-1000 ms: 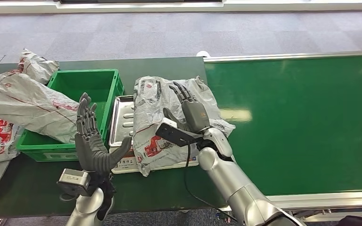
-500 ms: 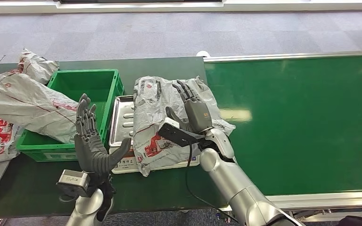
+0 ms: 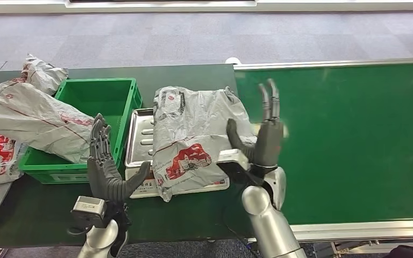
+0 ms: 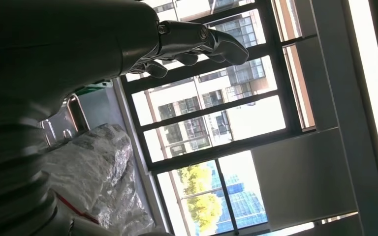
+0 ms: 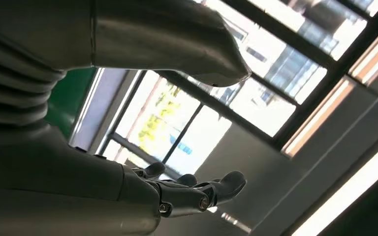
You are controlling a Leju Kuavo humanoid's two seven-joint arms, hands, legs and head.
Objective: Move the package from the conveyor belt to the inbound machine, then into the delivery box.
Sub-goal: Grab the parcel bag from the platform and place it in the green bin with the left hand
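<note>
Scanning from my left, I see loose grey packages [image 3: 29, 115] with red print heaped well to the outer side of my left hand, one draped over the left wall of the green delivery box [image 3: 130, 97], which stands just ahead of that hand and looks ready to receive the next item. My left hand [image 3: 106, 172] is raised upright at the table's near edge, fingers spread and holding nothing, palm turned toward the metal tray; I judge it is parked there to meet the package from its side. Just inboard of it lies the inbound machine [image 3: 137, 140], a shallow steel tray with a label on its near edge, and the package [image 3: 193, 134] rests on that tray, crumpled and overhanging it toward my right hand. That placement suggests the first leg of the task is done and the drop into the box is still ahead. My right hand [image 3: 263, 141] stands upright just beside the package's far edge, over the seam where the table meets the conveyor belt [image 3: 355, 140], fingers straight and apart, gripping nothing and clear of the plastic. In the right wrist view the same hand [image 5: 177, 194] shows bare, slightly curled fingers against windows. The belt stretches away on its outer side.
</note>
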